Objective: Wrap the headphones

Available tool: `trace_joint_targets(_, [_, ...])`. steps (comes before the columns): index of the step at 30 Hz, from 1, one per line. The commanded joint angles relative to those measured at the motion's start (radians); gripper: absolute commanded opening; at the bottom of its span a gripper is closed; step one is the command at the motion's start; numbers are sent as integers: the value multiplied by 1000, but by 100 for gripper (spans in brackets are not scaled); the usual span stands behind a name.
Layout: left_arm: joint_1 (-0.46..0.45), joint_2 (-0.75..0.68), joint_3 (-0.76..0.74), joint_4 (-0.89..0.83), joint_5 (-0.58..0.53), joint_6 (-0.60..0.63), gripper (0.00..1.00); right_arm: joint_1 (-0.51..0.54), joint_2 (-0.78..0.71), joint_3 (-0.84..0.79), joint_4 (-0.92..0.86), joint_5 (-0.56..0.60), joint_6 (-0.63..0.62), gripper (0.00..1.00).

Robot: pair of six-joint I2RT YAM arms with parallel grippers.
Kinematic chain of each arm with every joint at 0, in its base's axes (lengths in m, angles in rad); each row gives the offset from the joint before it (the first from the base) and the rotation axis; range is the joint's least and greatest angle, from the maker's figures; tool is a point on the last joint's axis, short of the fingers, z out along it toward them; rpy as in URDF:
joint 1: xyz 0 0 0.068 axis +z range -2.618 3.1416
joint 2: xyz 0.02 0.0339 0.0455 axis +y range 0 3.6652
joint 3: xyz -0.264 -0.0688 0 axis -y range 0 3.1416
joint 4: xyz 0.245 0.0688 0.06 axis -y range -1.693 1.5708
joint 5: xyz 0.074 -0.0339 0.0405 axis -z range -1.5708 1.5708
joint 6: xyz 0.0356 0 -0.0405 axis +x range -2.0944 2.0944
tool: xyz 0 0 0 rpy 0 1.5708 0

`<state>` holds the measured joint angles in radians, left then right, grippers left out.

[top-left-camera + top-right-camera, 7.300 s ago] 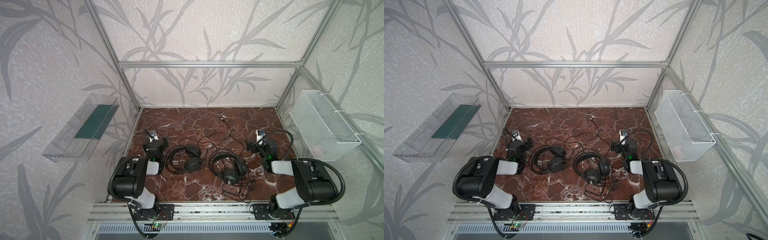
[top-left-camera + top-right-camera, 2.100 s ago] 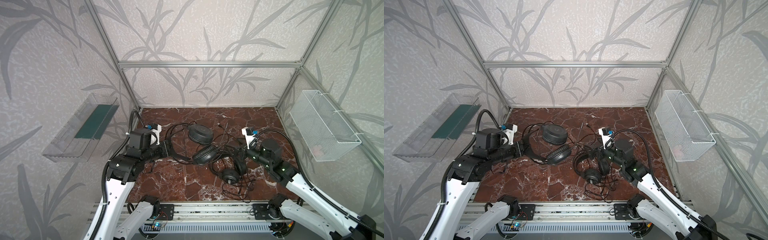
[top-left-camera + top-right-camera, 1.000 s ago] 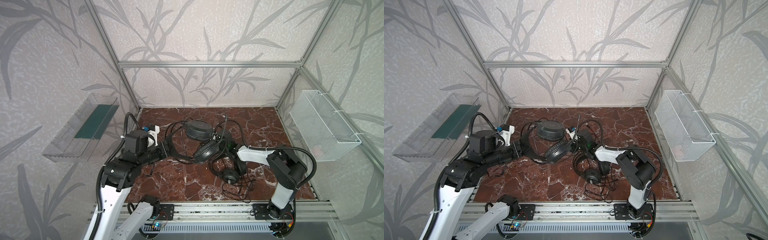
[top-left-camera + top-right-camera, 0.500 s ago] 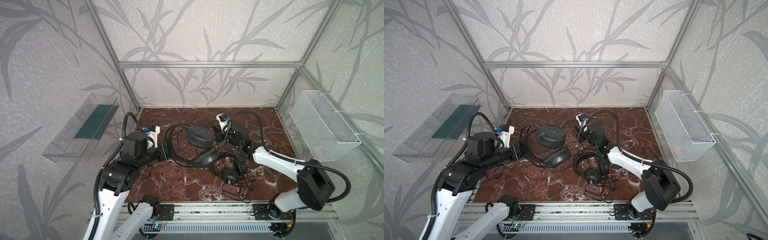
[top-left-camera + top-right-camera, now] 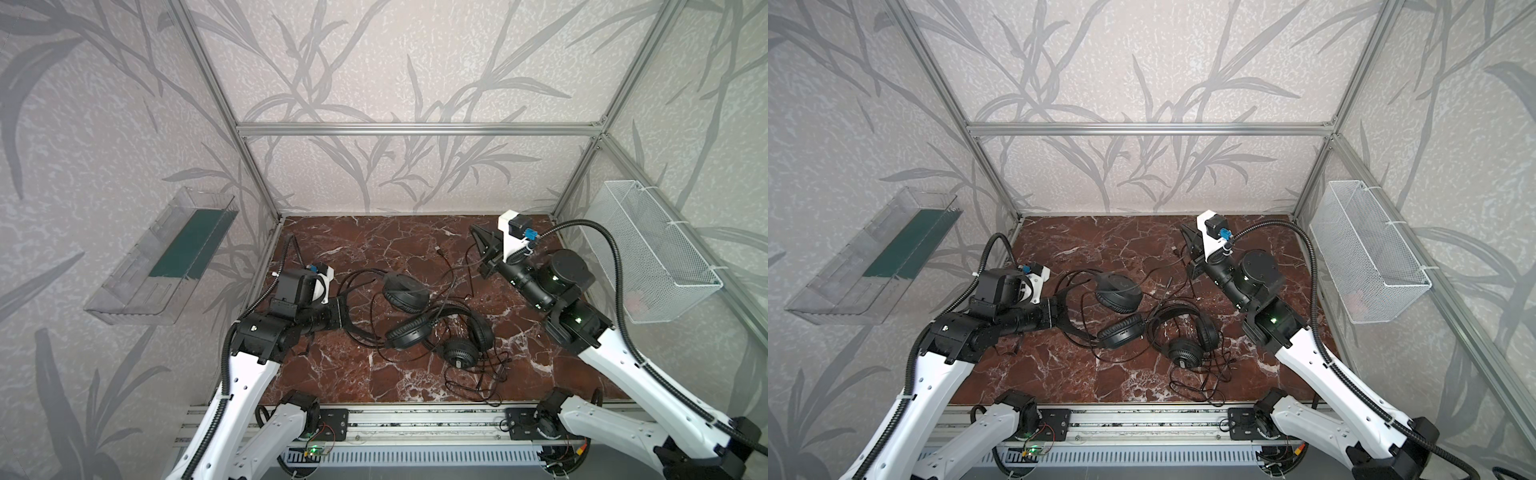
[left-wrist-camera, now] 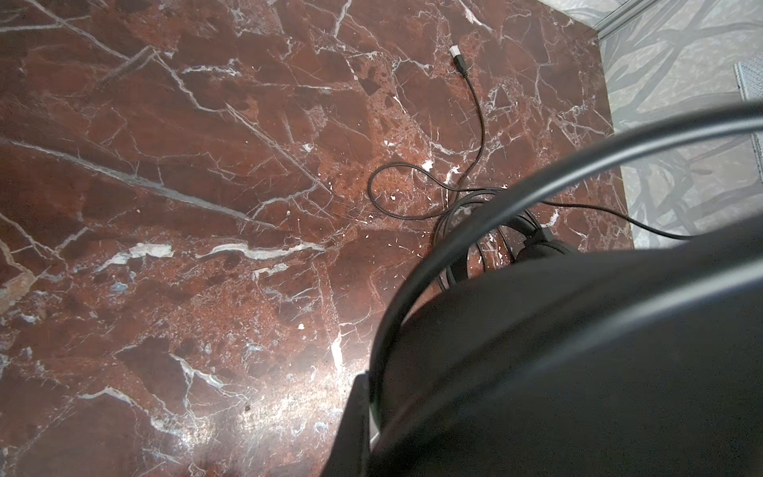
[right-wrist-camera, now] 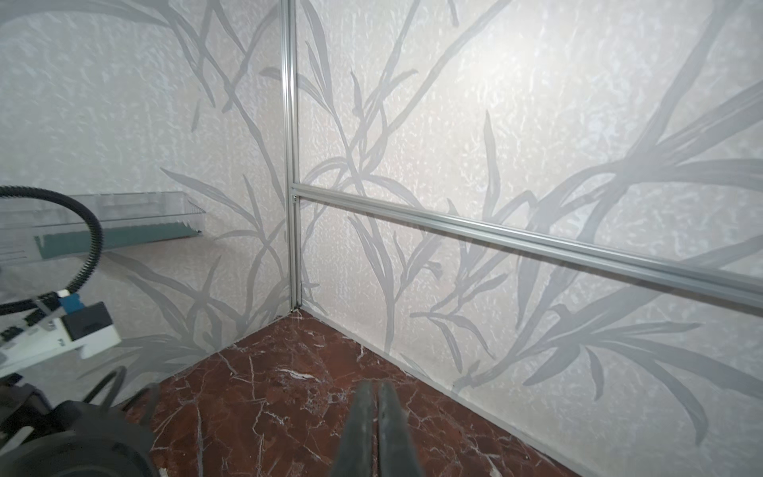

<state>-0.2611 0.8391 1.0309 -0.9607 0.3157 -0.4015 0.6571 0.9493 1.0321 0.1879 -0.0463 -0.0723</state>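
Hanging on the left wall was one clear plastic shelf (image 5: 137, 286). The left gripper (image 5: 341, 316) pinched the thin headband (image 6: 421, 281) of one of two black wired headsets (image 5: 405, 291), tangled mid-table on red marble (image 5: 353, 374). The right gripper (image 7: 375, 392) was closed near the back, and whether it pinched cable was unclear. One white wire basket (image 5: 648, 257) hung rightmost.

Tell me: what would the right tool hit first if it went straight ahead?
The way looks free: the shut right tool points over red-brown marble tabletop toward the pale leaf-patterned back wall. Probably that wall near its foot comes first, though depth is unclear.
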Motion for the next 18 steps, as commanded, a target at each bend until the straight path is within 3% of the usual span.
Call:
trace_joint_targets(1, [-4, 0, -2, 61, -11, 32, 0, 27, -44, 63, -101, -115, -54, 0])
trace_joint_targets(9, [0, -22, -14, 65, -297, -64, 0, 153, -109, 190, -291, -230, -165, 0])
trace_joint_targets(18, [43, -187, 58, 144, -486, -207, 0, 153, -224, 121, -373, -167, -200, 0])
